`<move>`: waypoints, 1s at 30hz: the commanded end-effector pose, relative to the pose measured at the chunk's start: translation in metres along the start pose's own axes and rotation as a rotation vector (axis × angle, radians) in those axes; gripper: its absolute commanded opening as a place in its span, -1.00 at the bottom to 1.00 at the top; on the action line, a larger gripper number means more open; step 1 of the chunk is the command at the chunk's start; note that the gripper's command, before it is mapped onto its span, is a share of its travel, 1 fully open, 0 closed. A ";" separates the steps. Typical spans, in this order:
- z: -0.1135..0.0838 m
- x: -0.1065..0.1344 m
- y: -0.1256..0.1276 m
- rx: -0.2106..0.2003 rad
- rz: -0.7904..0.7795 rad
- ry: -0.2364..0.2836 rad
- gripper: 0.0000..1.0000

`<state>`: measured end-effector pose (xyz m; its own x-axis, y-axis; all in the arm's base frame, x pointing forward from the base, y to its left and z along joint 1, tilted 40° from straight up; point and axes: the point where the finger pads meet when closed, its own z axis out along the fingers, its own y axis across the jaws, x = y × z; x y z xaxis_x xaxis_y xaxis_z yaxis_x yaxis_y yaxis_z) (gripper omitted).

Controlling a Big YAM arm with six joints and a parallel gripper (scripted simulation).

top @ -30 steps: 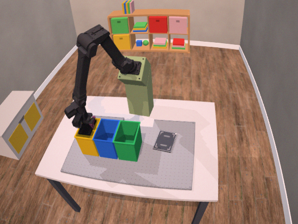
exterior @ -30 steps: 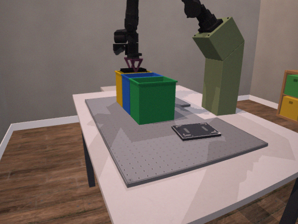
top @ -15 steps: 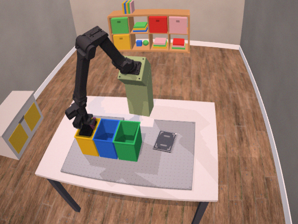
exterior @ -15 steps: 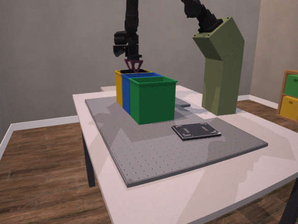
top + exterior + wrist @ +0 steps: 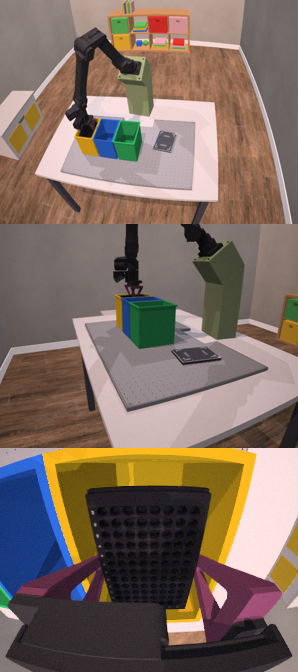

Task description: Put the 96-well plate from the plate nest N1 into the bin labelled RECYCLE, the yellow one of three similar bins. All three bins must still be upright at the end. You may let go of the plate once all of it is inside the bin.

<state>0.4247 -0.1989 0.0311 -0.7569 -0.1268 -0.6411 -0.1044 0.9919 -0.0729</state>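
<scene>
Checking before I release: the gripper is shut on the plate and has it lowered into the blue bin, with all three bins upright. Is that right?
Not quite. The bin is wrong: the gripper is shut on the plate and is lowering it into the yellow bin, not the blue bin beside it. The wrist view shows yellow walls around the plate. All three bins, the green bin included, stand upright.

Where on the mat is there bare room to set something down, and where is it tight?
Bare: the mat in front of the bins, and the strip between the green bin and the nest. Tight: the yellow bin, where the gripper holds the plate.
</scene>
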 end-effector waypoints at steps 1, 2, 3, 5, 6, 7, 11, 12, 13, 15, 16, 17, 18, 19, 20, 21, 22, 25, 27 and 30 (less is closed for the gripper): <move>-0.002 -0.014 -0.006 0.019 -0.005 -0.029 -1.00; -0.006 -0.016 -0.008 0.024 -0.006 -0.034 -1.00; -0.006 -0.017 -0.008 0.025 -0.006 -0.034 -1.00; -0.006 -0.014 -0.007 0.022 -0.004 -0.030 -1.00; -0.002 -0.006 -0.004 0.010 -0.003 -0.012 -1.00; -0.002 -0.006 -0.004 0.010 -0.003 -0.012 -1.00; -0.002 -0.006 -0.004 0.010 -0.003 -0.012 -1.00; -0.002 -0.006 -0.004 0.010 -0.003 -0.012 -1.00; -0.002 -0.006 -0.004 0.010 -0.003 -0.012 -1.00; -0.002 -0.006 -0.004 0.010 -0.003 -0.012 -1.00; -0.002 -0.006 -0.004 0.010 -0.003 -0.012 -1.00; -0.002 -0.006 -0.004 0.010 -0.003 -0.012 0.99; -0.002 -0.006 -0.004 0.010 -0.003 -0.012 0.99; -0.002 -0.006 -0.004 0.010 -0.003 -0.012 0.99; -0.002 -0.006 -0.004 0.010 -0.003 -0.012 0.99; -0.002 -0.006 -0.004 0.010 -0.003 -0.012 0.99; -0.002 -0.006 -0.004 0.010 -0.003 -0.012 0.99; -0.002 -0.006 -0.004 0.010 -0.003 -0.012 0.99; -0.002 -0.006 -0.004 0.010 -0.003 -0.012 0.99; -0.002 -0.006 -0.004 0.010 -0.003 -0.012 0.99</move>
<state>0.4258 -0.1992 0.0313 -0.7561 -0.1276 -0.6418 -0.1048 0.9918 -0.0736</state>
